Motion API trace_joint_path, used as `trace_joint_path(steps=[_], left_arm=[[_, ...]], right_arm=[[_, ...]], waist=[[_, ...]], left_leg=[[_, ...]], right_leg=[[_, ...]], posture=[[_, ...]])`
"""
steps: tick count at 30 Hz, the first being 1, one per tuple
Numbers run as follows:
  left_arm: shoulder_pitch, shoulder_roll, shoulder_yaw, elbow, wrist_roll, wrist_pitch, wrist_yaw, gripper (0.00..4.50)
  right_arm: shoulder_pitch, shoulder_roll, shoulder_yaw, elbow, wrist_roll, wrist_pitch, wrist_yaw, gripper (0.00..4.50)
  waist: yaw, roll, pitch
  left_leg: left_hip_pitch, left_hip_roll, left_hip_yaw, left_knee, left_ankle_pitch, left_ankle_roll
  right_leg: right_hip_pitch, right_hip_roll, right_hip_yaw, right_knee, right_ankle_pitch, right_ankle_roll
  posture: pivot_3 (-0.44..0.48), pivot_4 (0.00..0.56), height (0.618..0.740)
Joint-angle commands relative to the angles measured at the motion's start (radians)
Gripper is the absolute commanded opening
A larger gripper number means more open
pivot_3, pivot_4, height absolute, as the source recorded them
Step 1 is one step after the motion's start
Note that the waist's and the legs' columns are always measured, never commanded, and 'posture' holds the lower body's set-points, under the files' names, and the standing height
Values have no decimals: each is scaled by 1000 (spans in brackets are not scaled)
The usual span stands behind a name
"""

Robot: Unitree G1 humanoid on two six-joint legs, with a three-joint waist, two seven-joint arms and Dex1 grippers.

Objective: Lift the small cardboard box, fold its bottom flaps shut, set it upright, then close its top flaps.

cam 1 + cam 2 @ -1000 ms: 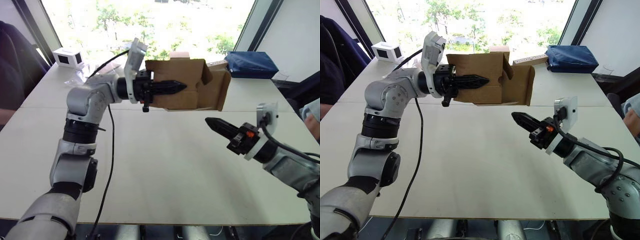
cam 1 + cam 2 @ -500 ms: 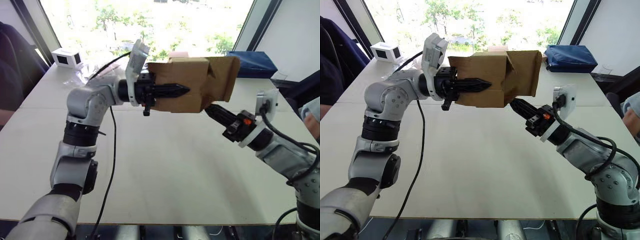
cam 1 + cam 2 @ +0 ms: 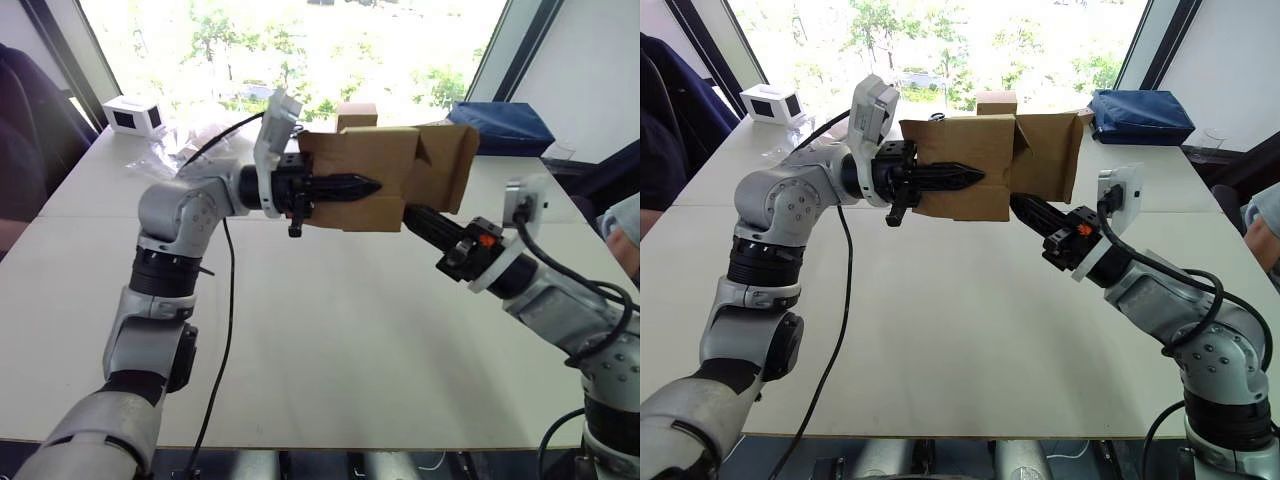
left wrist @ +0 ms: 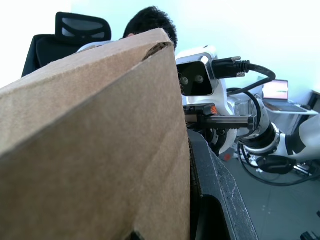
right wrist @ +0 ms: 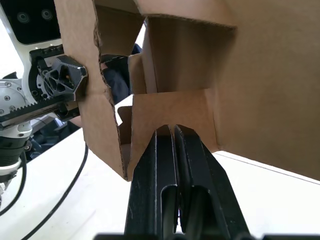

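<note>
Upper centre of the head views: the small cardboard box point(image 3: 362, 185) is held in the air above the white desk point(image 3: 330, 340), the left fingers point(image 3: 350, 186) pinching its wall. The right fingers point(image 3: 1025, 209), pressed together, poke against a flap point(image 5: 170, 112) at the box's open end. Behind: bright windows, a blue bag point(image 3: 500, 125) upper right, a white box point(image 3: 135, 113) upper left.

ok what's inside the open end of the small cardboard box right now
Inside the small cardboard box, bare brown walls and a lower flap the right gripper, fingers together, presses on. Deeper in, the flaps hide it.
</note>
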Motion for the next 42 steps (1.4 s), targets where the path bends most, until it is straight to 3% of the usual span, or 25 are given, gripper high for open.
trace_joint_path(steps=[1, 10, 19, 24, 28, 32, 42], left_arm=[[-10, -7, -6, -24, -12, -3, 0, 0], [-12, 0, -11, -11, 5, -25, 5, 0], [-48, 30, 5, 49, 23, -64, -14, 0], [-53, 32, 5, 55, 20, -69, -18, 0], [-51, 32, 2, 39, 11, -58, -27, 0], [-45, 37, 5, -6, -13, -28, -25, 0], [-43, 36, 2, -8, -10, -21, -15, 0]], right_arm=[[-37, 12, 12, -6, -9, -7, 17, 71], [-66, -5, 15, 15, -20, 8, 53, 71], [99, -160, -293, 14, 306, 33, 66, 71], [120, -174, -342, 52, 356, 17, 61, 71], [63, -156, -321, 204, 168, -53, 67, 71], [-63, -120, -207, 394, -66, -130, 93, 71], [-192, -11, -89, 399, -117, -54, 230, 71]], waist=[[0, 0, 0], [0, 0, 0], [4, 0, 0], [0, 0, 0], [0, 0, 0], [-2, 0, 0], [0, 1, 0]], left_leg=[[0, 0, 0, 0, 0, 0], [0, 0, 0, 0, 0, 0], [0, -1, 0, 0, 0, 0], [0, 0, 0, 0, 0, 0], [0, 0, 0, 0, 0, 0], [1, 0, 1, 0, 0, 0], [0, 1, 1, -1, 0, 0]], right_leg=[[0, 0, 0, 0, 0, 0], [0, 0, 0, 0, 0, 0], [0, -1, 0, -1, 0, 0], [0, -1, 0, 0, 0, 0], [0, 0, 0, 0, 0, 0], [0, 0, 1, 0, 0, 0], [-1, 2, 1, 1, 0, 0]], posture=[[0, 150, 740], [0, 150, 740], [0, 150, 740], [0, 150, 740], [0, 150, 740], [0, 150, 740], [0, 150, 740]])
